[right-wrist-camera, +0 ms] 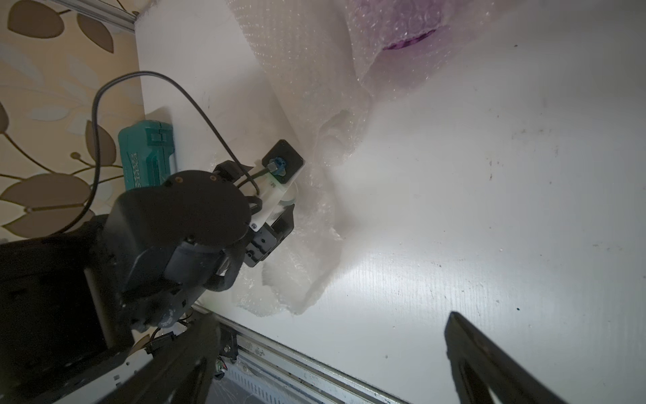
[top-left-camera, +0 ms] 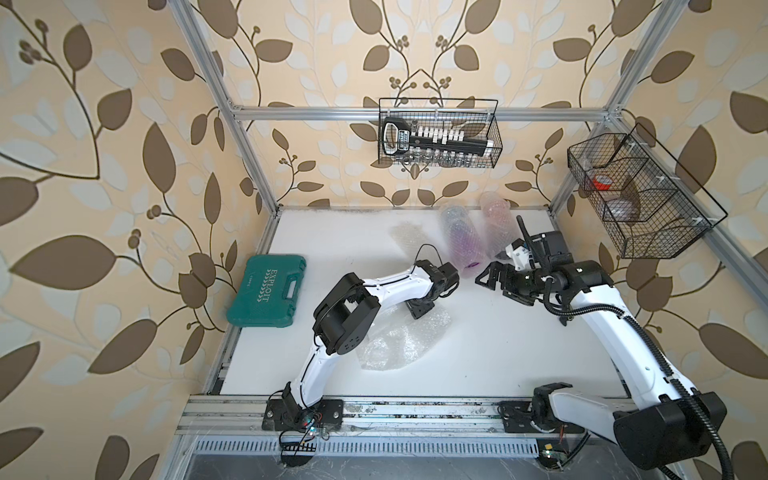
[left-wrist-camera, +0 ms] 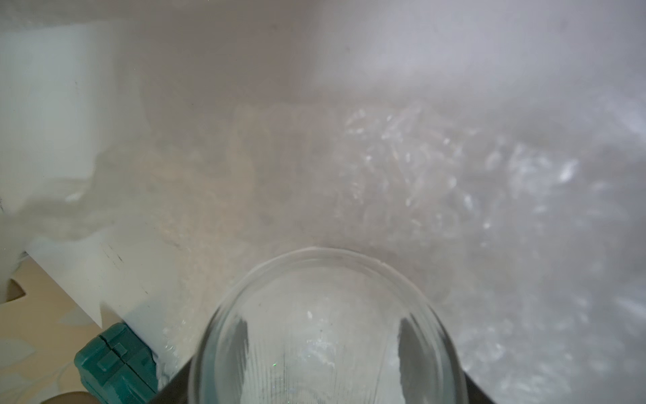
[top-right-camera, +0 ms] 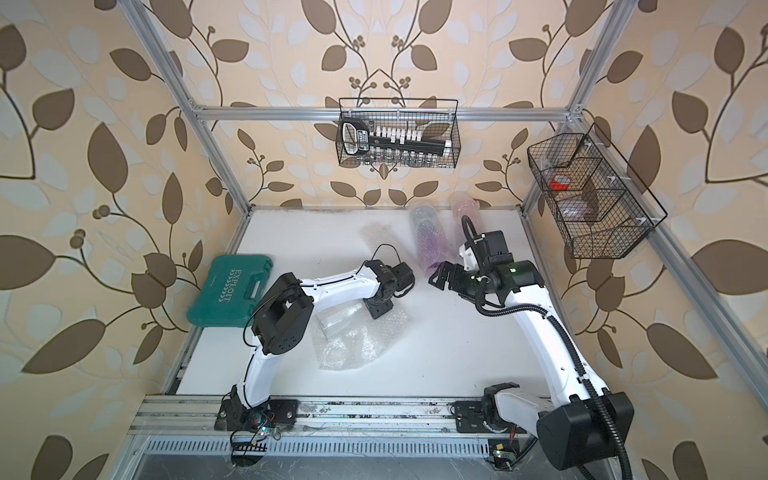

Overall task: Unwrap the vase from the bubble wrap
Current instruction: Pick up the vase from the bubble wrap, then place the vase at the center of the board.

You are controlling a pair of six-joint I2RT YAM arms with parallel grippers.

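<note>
The left pincer [top-right-camera: 375, 311], near the centre in both top views, is clamped on one end of the clear vase [left-wrist-camera: 328, 325]. In the left wrist view the glass mouth fills the lower middle of the frame, with dark fingers [left-wrist-camera: 174, 390] on either side of it. In a top view the ribbed glass body lies on its side to the left of the pincer, resting on a loose, crumpled sheet of bubble wrap [top-left-camera: 395, 345] on the white table [top-left-camera: 498, 357]. The right pincer [top-left-camera: 490, 282], right of centre, has its jaws wide apart, with only bare table between them in the right wrist view. It sits just beside the near end of a purple vase [top-left-camera: 461, 243] that is rolled in bubble wrap. A pink vase [top-left-camera: 496, 220], wrapped the same way, lies beside that one against the back edge. A flat sheet [top-left-camera: 405, 239] lies to the left of the two. At upper centre a wire basket [top-left-camera: 496, 124] hangs on the back rail. It holds a black socket rail [top-left-camera: 440, 139] with white clips and a row of metal sockets below it; the rail's label is too small to read. At upper right a divided wire basket [top-left-camera: 681, 232] hangs on the side rail. One compartment holds a red round thing [top-left-camera: 601, 183] and the next a pale round one that I cannot identify. At left of frame a closed green case [top-left-camera: 268, 291] lies on the table edge, marked "EXPLOIT" in white beside a row of chevrons.
</note>
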